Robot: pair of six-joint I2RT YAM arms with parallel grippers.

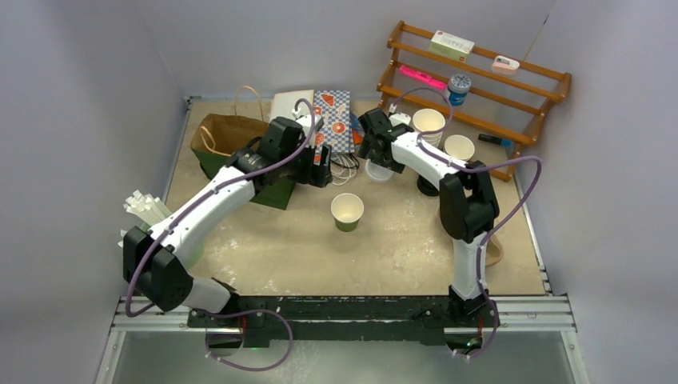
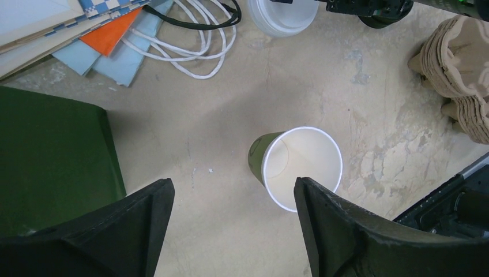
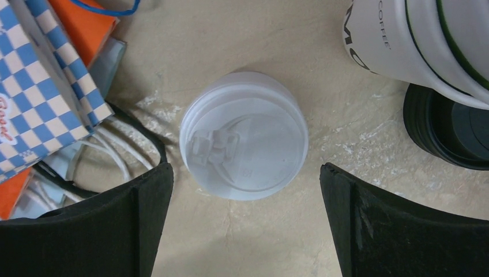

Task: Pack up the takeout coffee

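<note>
The green cup [image 1: 347,212] stands open in the middle, a white lid [image 3: 243,144] at its 1 o'clock. The left claw [image 2: 233,190] is wide apart near the cup, the right claw [image 3: 245,173] wide apart over the lid

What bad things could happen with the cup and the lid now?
1. The white lid lies flat on the table; the open right end effector might let it slip when pinching.
2. White bag handles lie right beside the lid and could snag a finger.
3. The green cup stands uncovered, so a bump could tip it.
</note>
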